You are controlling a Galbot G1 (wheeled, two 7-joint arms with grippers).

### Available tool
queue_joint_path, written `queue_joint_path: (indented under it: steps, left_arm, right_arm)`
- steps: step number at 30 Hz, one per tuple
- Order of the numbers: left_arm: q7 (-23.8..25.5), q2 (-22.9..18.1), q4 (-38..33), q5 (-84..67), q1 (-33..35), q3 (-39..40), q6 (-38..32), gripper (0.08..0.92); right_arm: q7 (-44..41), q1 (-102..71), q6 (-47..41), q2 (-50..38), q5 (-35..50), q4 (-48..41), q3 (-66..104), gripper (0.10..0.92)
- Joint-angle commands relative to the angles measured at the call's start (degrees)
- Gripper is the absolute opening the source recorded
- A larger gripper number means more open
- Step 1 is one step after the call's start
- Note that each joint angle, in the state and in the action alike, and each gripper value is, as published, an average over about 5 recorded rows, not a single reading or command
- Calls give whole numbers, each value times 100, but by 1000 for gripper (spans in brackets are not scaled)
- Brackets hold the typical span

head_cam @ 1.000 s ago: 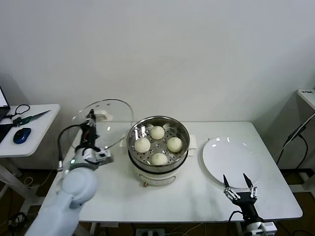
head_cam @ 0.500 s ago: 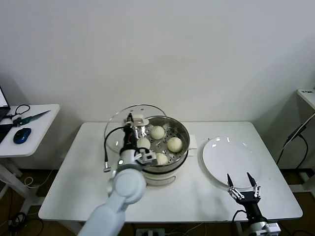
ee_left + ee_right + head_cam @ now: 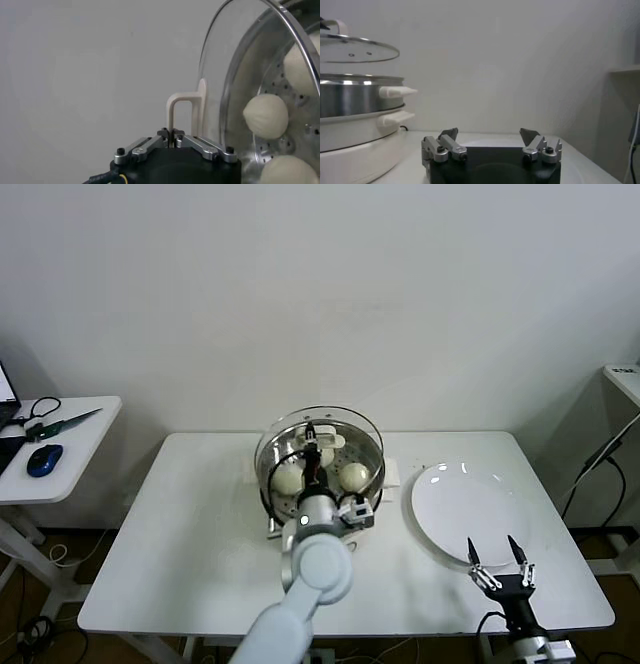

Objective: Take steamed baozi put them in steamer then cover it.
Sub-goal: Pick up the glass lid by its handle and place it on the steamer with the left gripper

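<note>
The left gripper [image 3: 312, 433] holds the glass lid [image 3: 320, 434] by its white handle [image 3: 186, 116], fingers pinched tight on the handle's upright bar, with the lid hanging level directly above the steamer [image 3: 322, 474] at the middle of the white table [image 3: 200, 534]. From the right wrist camera a clear gap shows between the lid's metal rim and the steamer's top edge, so the lid is over the basket but not seated on it.

Through the glass, white buns [image 3: 289, 477] sit on the perforated steel floor of the basket; three can be made out from the left wrist camera, and the arm hides part of the basket from the head camera (so the full count cannot be confirmed). The steamer rests on its white cooker base [image 3: 355, 145], whose side handles point toward the left and right sides of the table.

The right gripper [image 3: 500, 560] waits near the table's front edge, low at the robot's right, fingers spread wide and holding nothing. Just behind it lies a bare white plate [image 3: 468, 514], beside the steamer but not touching it.

A small side table [image 3: 70, 446] to the robot's left carries a blue mouse [image 3: 44, 459].
</note>
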Motion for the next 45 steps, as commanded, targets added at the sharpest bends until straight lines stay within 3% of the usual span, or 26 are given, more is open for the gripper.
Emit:
queue_joint_path:
  steps: [1,27,45]
  left_arm:
    - [-78,-400,333,495,248,116,-16,138]
    - [-391,-400,766,149,13,23,72,138]
    - [-317,-400,621,-47,48,10,36,151]
  right_arm:
    - [-7,4,126,28,23,-64,-10,823]
    - [-13,-113,185,154,-22,84,47,823]
    - [26,-170,220,193,-15,147,109,823]
